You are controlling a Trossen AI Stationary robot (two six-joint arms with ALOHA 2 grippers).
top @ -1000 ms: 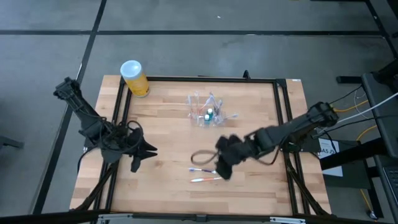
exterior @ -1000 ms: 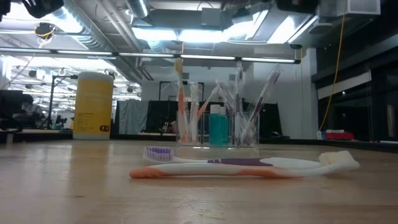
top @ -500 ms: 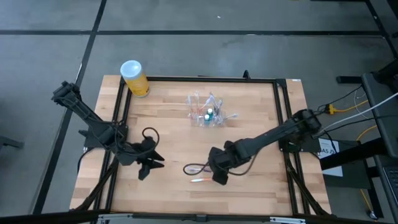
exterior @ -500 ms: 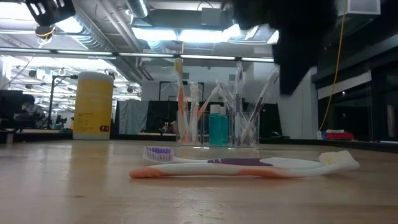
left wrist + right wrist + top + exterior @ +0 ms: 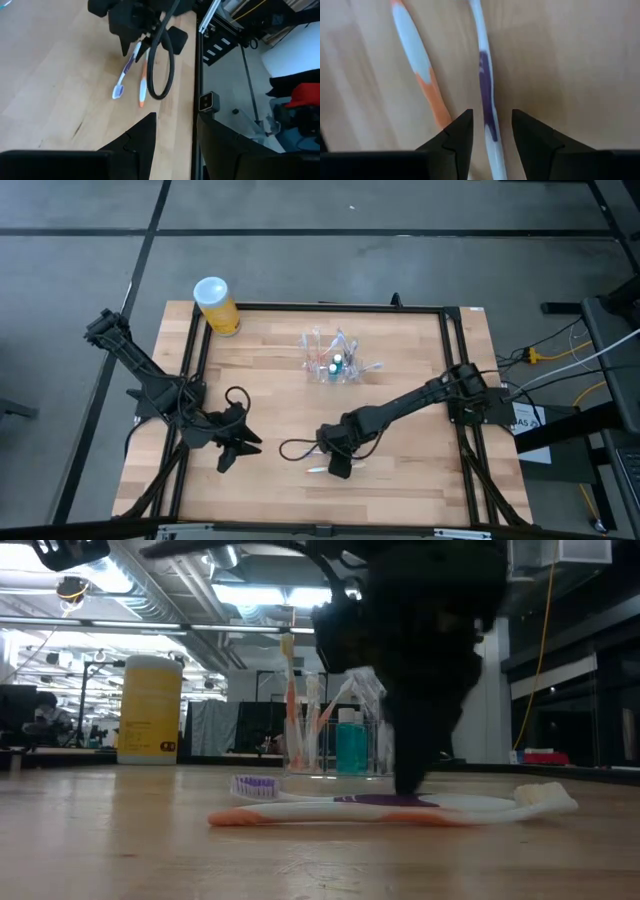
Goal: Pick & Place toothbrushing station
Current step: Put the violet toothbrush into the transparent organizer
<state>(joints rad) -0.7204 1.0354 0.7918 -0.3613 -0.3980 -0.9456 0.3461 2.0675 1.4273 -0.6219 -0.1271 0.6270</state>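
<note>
- The right pincer [image 5: 337,463] is down low at the front middle of the table [image 5: 420,470], fingers parted with a gap between them, and the purple-and-white toothbrush [image 5: 487,107] runs straight through that gap in the right wrist view.
- Whether the fingers are actually touching that brush, I cannot tell (in the low view the dark pincer [image 5: 410,785] comes down right onto the handle).
- Just beside it lies the orange-and-white toothbrush [image 5: 420,70], flat on the wood, its handle running close alongside the purple one.
- In the low view both brushes lie one before the other across the table, the orange one [image 5: 300,815] nearer the camera, the purple bristles [image 5: 255,783] pointing up.
- The toothbrushing station [image 5: 333,358] stands upright toward the back middle of the table, well apart from both pincers, with several brushes and a small teal bottle [image 5: 351,745] standing in its clear compartments.
- The left pincer [image 5: 232,455] hangs over the left front part of the table, fingers open and holding nothing (its wrist view looks across at the right arm and the two brushes).
- A yellow cylinder with a white lid [image 5: 214,304] stands at the back left corner.
</note>
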